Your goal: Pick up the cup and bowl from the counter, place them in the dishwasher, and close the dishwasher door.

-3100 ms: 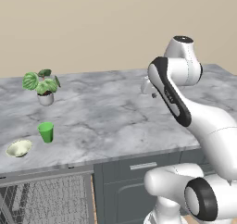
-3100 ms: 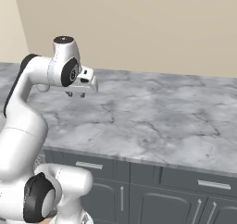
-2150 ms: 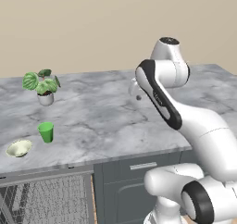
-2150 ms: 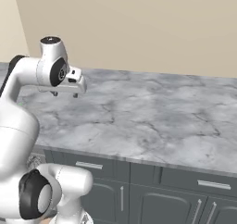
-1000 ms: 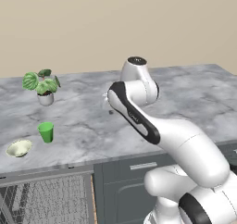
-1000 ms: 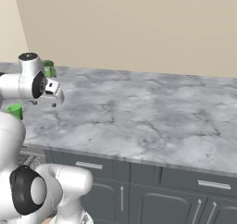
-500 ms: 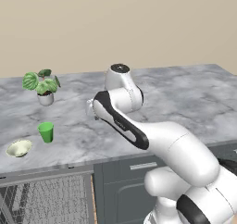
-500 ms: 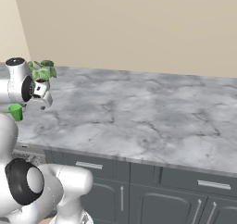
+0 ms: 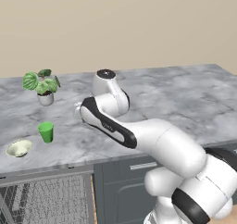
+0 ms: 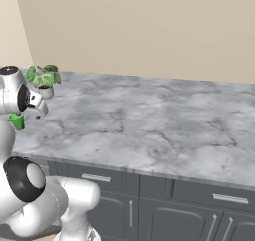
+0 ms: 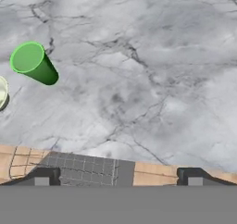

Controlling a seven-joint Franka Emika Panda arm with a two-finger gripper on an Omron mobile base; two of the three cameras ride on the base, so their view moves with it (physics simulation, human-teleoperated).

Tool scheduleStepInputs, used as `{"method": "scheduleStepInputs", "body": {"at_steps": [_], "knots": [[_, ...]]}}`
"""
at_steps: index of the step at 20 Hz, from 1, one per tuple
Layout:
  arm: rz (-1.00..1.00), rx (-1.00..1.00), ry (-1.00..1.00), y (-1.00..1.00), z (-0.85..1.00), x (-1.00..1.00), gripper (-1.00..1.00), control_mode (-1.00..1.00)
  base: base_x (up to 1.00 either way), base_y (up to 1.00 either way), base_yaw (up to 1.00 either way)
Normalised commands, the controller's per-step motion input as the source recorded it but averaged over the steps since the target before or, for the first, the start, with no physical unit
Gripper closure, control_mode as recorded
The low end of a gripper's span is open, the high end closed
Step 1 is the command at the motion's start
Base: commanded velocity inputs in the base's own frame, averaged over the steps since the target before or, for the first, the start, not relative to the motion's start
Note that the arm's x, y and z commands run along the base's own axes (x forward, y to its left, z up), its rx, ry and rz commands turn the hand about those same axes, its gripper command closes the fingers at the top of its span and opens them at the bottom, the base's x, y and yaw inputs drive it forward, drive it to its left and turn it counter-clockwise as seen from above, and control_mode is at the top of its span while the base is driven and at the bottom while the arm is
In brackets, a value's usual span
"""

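Pincer (image 11: 115, 177) spread wide, nothing between the two dark tips (image 11: 41, 177), hanging above bare marble of the counter (image 9: 176, 102) close to its front edge. In the hand view, well apart from the tips toward the upper left: the cup (image 11: 33, 63), bright green, upright, mouth open to the camera. Just beyond it at the left border, a pale sliver of the bowl (image 11: 2, 92), near the cup but not touching.

From the left base camera: white arm bent over the counter, wrist turned down near the slab's middle-left, fingers themselves too small to make out. Cup (image 9: 46, 131) standing near the front edge, left of the arm. Bowl (image 9: 19, 148) lying further left and nearer the edge, apart from the cup. Behind both, a potted plant (image 9: 42, 85) in a white pot. Below the counter at lower left, the dishwasher (image 9: 46, 197) standing open, grey wire rack showing. To its right, dark grey cabinets (image 10: 164, 205) with silver handles.
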Motion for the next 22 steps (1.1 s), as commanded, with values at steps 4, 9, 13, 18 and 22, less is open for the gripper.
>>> {"method": "scheduleStepInputs", "body": {"at_steps": [4,9,13,18,22], "knots": [[0.00,0.03,0.00,0.34,-0.07,0.27,-1.00,-1.00,0.00,0.00,0.00],[0.00,0.04,0.00,0.43,-0.17,0.21,-1.00,-1.00,0.00,0.00,0.00],[0.00,0.01,0.00,0.43,-0.25,0.20,-1.00,-1.00,0.00,0.00,0.00],[0.00,0.00,0.00,0.38,-0.20,0.23,-1.00,-1.00,0.00,0.00,0.00],[0.00,0.00,0.00,0.37,-0.19,0.26,-1.00,-1.00,0.00,0.00,0.00]]}}
